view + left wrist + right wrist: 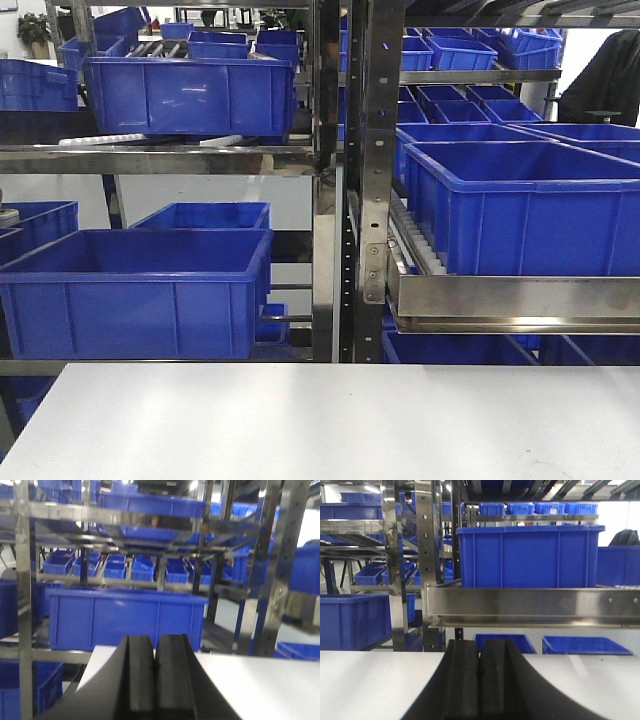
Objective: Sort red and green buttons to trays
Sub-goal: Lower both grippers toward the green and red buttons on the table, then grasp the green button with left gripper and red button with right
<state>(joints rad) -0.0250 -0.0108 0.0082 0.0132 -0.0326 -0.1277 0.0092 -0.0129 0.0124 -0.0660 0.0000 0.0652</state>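
Facing a steel rack (345, 150) loaded with blue crates (135, 295), my rig looked out across a white table (330, 425) in the front view, where neither arm showed. Through the left wrist camera I saw the left gripper (154, 647) with its two black fingers (137, 670) pressed together, only a thin seam between them and nothing pinched. The table top lay behind it and a long crate (125, 617) sat on a low shelf beyond. Through the right wrist camera the right gripper (480, 652) was likewise pressed together on nothing, with the table spreading to both sides of it. Straight ahead ran a polished steel rail (530, 605) with a big crate (530, 555) resting above it. I could not tell where the buttons or the trays lay; none of my three views caught them.
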